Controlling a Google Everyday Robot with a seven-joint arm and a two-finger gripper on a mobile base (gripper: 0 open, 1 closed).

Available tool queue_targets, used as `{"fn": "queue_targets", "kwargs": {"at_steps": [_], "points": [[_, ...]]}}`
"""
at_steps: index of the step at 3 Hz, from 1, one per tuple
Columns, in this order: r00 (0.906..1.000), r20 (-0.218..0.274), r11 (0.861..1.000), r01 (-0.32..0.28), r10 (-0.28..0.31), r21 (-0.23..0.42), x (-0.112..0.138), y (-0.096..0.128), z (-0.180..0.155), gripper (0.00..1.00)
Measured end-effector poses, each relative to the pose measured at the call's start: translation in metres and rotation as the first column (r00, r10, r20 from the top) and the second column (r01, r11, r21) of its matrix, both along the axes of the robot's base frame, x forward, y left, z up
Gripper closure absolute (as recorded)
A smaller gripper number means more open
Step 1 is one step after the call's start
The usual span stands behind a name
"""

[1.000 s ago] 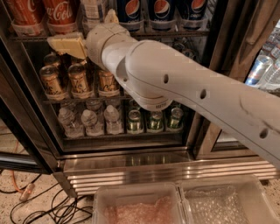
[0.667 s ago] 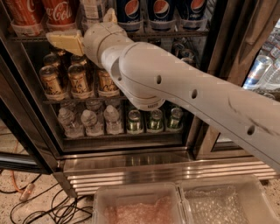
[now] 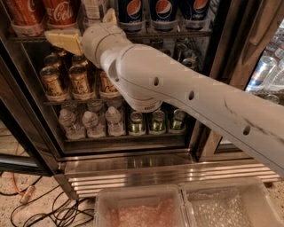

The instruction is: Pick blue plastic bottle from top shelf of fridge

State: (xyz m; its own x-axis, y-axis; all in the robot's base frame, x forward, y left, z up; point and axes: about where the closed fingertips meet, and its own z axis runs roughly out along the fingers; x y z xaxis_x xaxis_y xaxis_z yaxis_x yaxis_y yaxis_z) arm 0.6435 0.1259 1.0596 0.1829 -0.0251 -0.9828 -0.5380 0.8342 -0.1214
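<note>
one clear bottle with a pale whitish-blue label, the blue plastic bottle (image 3: 94, 7), stands on the top shelf (image 3: 177, 33) of the fridge (image 3: 133, 162), in the upper left of the frame. it sits between the red cola bottles (image 3: 57, 11) on its left and the dark pepsi bottles (image 3: 162, 9) on its right. only its lower part shows, since the top edge cuts off the rest.

the gripper (image 3: 80, 26) is just below and in front of the bottle, at the shelf's front rail. its two beige fingers (image 3: 64, 41) are spread apart with nothing between them. one points toward the left edge and the other sticks up by the bottle's right side. i cannot tell whether either touches the bottle.

the bottle is probably thin-walled plastic that gives under a hard squeeze, and fairly heavy if full. its label looks smooth and, being chilled, may be slippery. the best hold is likely across the round body at the label, one finger on each side, firm but not crushing. the neighbours stand close, so there is little room for the fingers to slip in. it should probably be lifted clear of the rail before it is drawn out.
</note>
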Motion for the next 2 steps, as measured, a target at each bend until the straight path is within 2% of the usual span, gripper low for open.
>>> {"fn": "queue_targets", "kwargs": {"at_steps": [2], "points": [[0.9984,0.021,0.998,0.053,-0.053,0.037,0.020,0.001,0.007,0.00]]}}
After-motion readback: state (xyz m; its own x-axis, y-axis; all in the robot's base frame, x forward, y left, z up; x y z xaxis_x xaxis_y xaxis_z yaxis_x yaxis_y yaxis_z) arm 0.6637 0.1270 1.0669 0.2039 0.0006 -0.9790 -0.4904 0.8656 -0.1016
